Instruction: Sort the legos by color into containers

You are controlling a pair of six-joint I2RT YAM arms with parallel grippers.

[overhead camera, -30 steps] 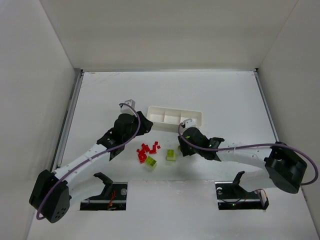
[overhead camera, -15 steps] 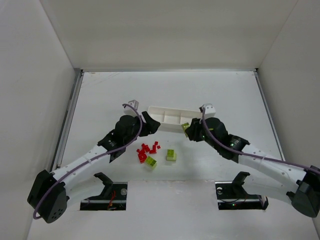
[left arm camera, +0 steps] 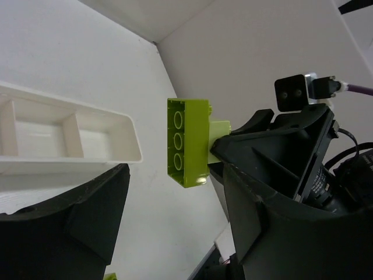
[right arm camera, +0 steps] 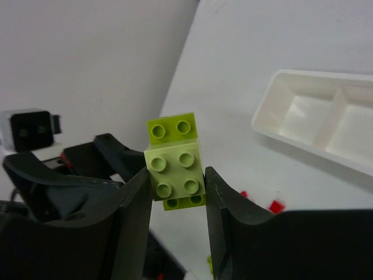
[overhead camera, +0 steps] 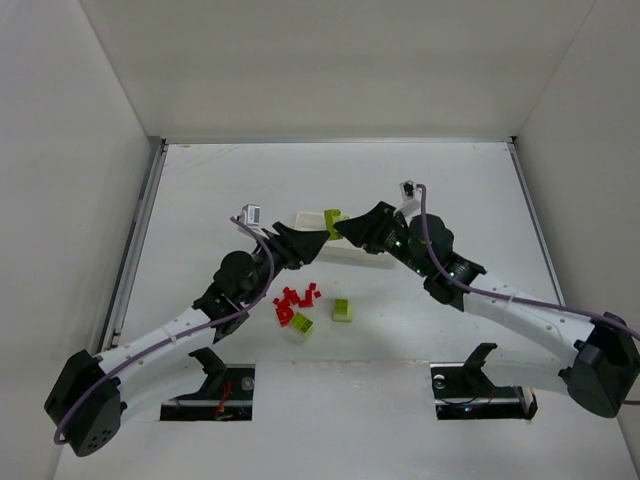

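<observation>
My right gripper (right arm camera: 176, 181) is shut on a green lego (right arm camera: 175, 166), a pale green brick stuck to a lime one, held in the air. From above this lego (overhead camera: 333, 222) hangs over the left part of the white tray of containers (overhead camera: 375, 250), which the arms mostly hide. My left gripper (left arm camera: 175, 192) stands open and empty just beside the held lego (left arm camera: 187, 143). The tray's compartments (left arm camera: 70, 137) look empty. Several red legos (overhead camera: 295, 298) and two green ones (overhead camera: 342, 311) (overhead camera: 302, 323) lie on the table nearer the arm bases.
The two grippers nearly meet above the tray (right arm camera: 326, 122). White walls close in the table on the left, back and right. The arm bases stand at the near edge.
My right gripper has lifted the green lego off the table and carried it up and left over the tray. My left gripper has opened wide and risen toward it.
</observation>
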